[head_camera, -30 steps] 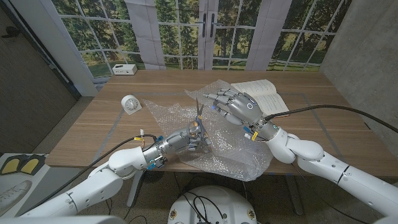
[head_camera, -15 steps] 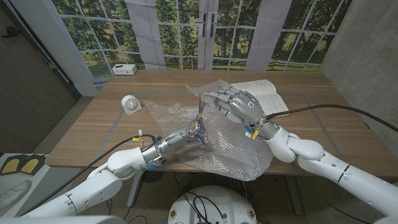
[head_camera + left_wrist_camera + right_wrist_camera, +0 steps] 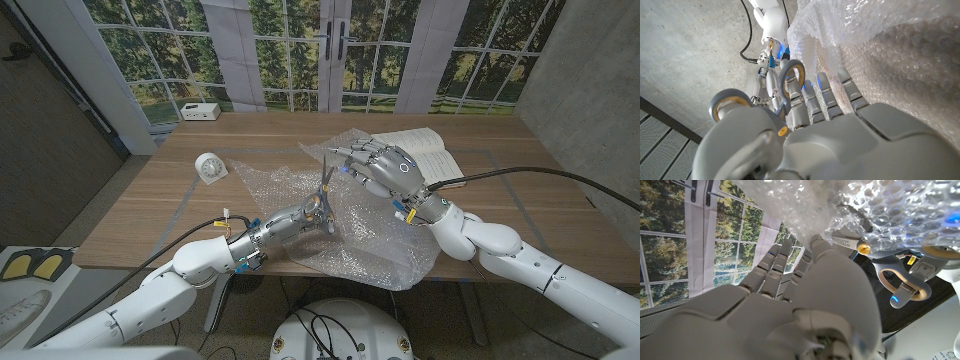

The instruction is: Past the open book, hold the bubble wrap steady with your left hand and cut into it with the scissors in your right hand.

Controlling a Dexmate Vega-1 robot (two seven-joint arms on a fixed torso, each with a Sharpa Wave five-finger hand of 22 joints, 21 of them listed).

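Though the task gives them to the right hand, the scissors (image 3: 327, 182) stand blades-up in the left hand (image 3: 303, 214), which grips their loops over the bubble wrap (image 3: 372, 238) spread beside the open book (image 3: 428, 148). The right hand (image 3: 386, 170) reaches into the wrap's raised edge; whether it pinches the sheet cannot be told. If it doesn't, the loose sheet may fold away from the blades. Since half a second ago the blades have tipped nearer the right hand's fingers.

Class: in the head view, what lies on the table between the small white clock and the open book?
The bubble wrap fills most of that stretch, with the scissors standing over it.
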